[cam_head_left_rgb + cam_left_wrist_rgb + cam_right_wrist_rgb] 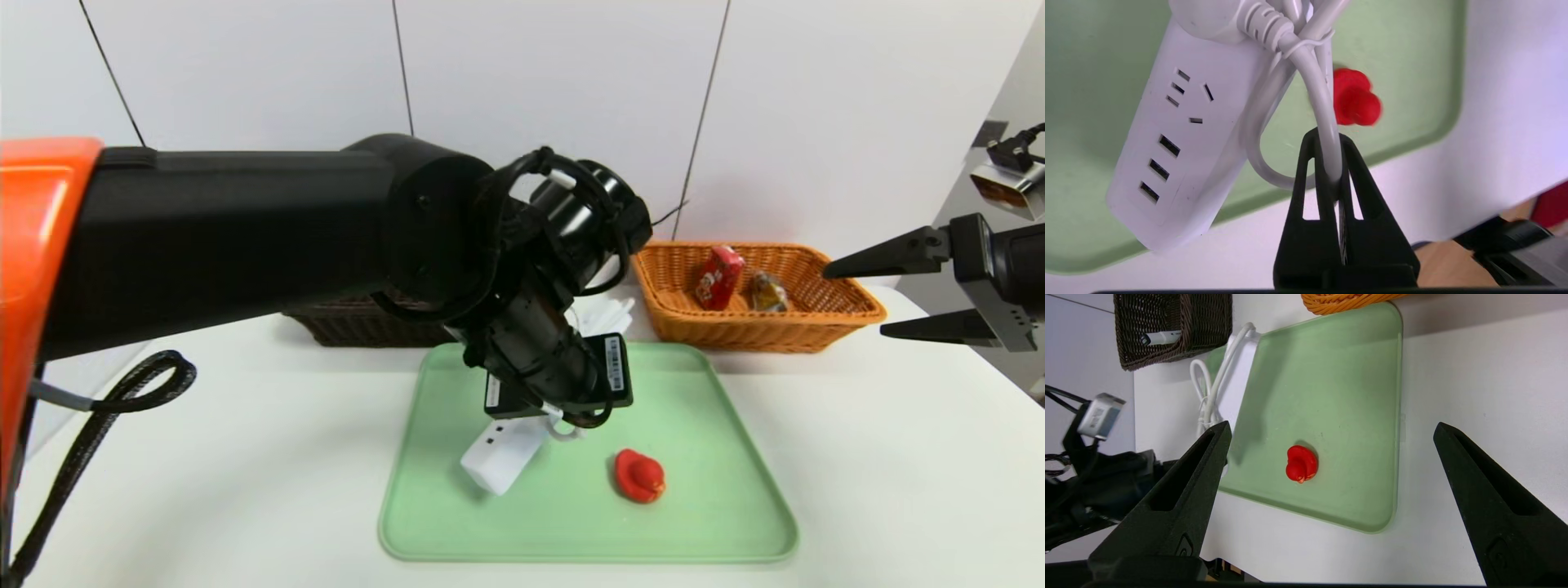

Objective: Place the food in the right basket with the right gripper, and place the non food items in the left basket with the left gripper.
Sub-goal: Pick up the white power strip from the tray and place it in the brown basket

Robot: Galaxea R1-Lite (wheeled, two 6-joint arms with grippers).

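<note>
My left gripper (1327, 141) is shut on the white cord (1323, 102) of the power strip (500, 457), which hangs tilted over the green tray (718, 490). Whether its low end touches the tray I cannot tell. The red rubber duck (639, 475) sits alone on the tray, right of the strip. The red carton (718, 278) and the brown snack packet (767, 292) lie in the orange basket (841, 327). The white marker (1161, 337) lies in the dark brown basket (1167, 355). My right gripper (853, 300) is open and empty, held above the table right of the orange basket.
My left arm crosses the head view and hides most of the dark basket (359, 327). A black cable loop (139, 384) hangs at the table's left side. The table's front edge runs close below the tray.
</note>
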